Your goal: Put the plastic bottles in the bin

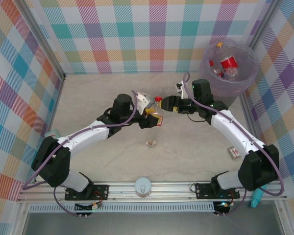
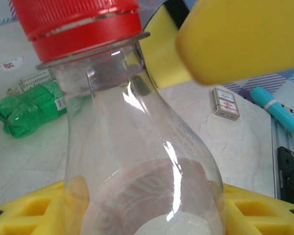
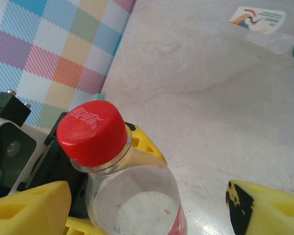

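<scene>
Top view: left claw and right claw meet over mid-desk. Red-capped clear bottle between them. Bin at far right corner, red-labelled bottle and others inside.

Left wrist view: left claw clamped on red-capped clear bottle, yellow fingers against both sides of body. Green bottle lies on desk beyond. Card box and teal marker at right.

Right wrist view: right claw wide. Right claw fingers flank red-capped clear bottle below cap, 1 finger clearly apart from it.
</scene>
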`<state>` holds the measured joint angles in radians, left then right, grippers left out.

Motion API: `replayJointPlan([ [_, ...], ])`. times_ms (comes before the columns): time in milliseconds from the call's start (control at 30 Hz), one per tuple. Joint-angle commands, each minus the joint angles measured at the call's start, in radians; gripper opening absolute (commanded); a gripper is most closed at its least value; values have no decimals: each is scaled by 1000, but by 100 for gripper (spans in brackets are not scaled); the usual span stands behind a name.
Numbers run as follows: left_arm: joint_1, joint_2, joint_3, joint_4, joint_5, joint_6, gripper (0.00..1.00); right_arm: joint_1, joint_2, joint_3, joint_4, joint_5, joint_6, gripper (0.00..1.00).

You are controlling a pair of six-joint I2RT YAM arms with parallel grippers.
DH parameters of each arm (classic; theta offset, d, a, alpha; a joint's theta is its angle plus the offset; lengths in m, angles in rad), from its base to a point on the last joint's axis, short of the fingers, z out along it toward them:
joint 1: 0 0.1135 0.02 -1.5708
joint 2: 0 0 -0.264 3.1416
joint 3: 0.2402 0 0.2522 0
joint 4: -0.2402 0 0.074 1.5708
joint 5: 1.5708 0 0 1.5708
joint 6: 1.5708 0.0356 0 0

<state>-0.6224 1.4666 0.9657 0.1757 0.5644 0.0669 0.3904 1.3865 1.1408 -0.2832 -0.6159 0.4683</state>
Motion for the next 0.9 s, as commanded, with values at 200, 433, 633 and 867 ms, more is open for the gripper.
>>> replayJointPlan([
  [200, -28, -18, 32, 44, 20, -11, 54, 26, 45, 9, 125, -118, 43, 78],
  [433, -32, -15, 27, 94, 6, -37, 54, 27, 52, -7, 119, -84, 37, 64],
  [633, -34, 1, 37, 97, -6, -47, 54, 27, 47, -3, 112, -55, 34, 56],
  [867, -34, 32, 53, 102, -47, -60, 55, 26, 49, 6, 103, -15, 23, 45],
])
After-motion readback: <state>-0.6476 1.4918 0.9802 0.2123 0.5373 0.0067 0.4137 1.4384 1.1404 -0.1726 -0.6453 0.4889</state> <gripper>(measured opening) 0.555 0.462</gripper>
